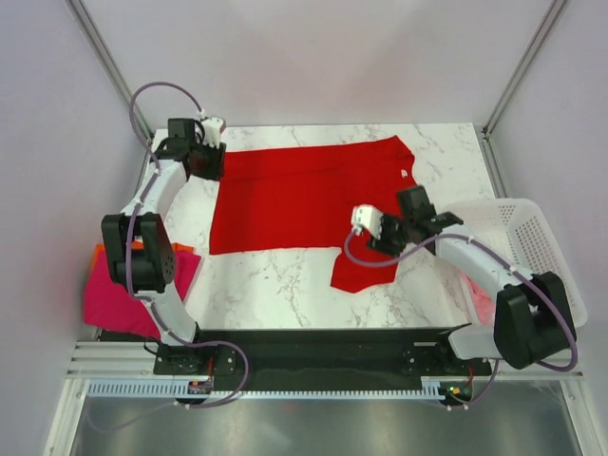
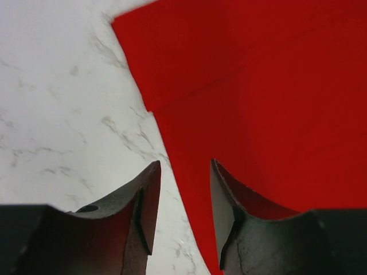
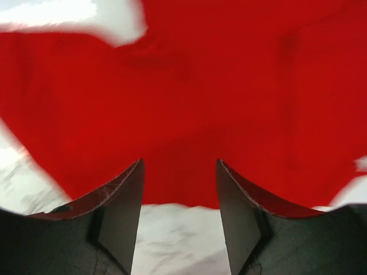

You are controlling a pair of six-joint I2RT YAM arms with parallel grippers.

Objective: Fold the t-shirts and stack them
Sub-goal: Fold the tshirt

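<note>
t-shirt (image 1: 285,199) on table (image 1: 275,290), basket (image 1: 534,236) right

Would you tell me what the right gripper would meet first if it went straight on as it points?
Most likely the red t-shirt: the open right gripper points at its cloth lying on the marble table, with nothing else between. Depth is unclear from the wrist view.

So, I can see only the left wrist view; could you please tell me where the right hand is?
Observer: The right hand is open above the red t-shirt, near its sleeve on the near right.
Operator: Thank you. Is anything stacked yet?
Observer: A magenta shirt lies beside the left arm, orange cloth showing at its far edge.
Operator: And the basket?
Observer: The white basket sits at the table's right edge.
</note>
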